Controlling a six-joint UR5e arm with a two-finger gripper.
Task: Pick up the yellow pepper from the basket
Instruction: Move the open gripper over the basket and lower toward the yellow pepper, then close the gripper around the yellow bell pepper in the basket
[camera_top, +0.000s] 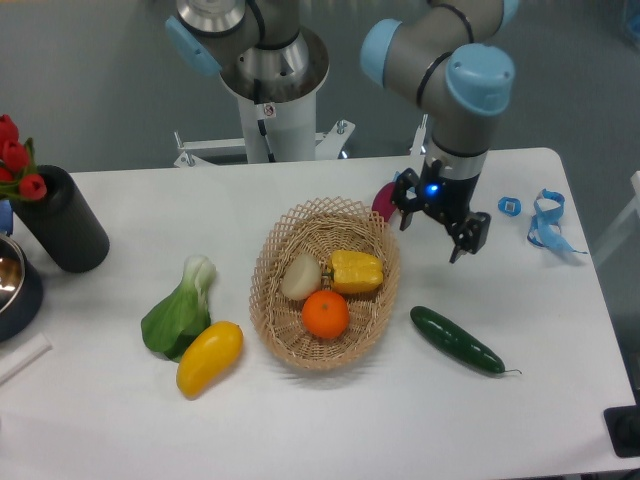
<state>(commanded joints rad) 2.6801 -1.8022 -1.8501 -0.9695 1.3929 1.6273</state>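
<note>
Right now my gripper (437, 228) hangs open and empty beside the basket (275, 250); the yellow pepper (357, 271) sits inside, left of the fingers and lower, its long axis running roughly left-right.

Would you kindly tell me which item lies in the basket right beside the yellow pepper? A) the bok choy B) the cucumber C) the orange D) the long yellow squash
C: the orange sits inside the basket, just below the yellow pepper, next to a pale onion.
</note>
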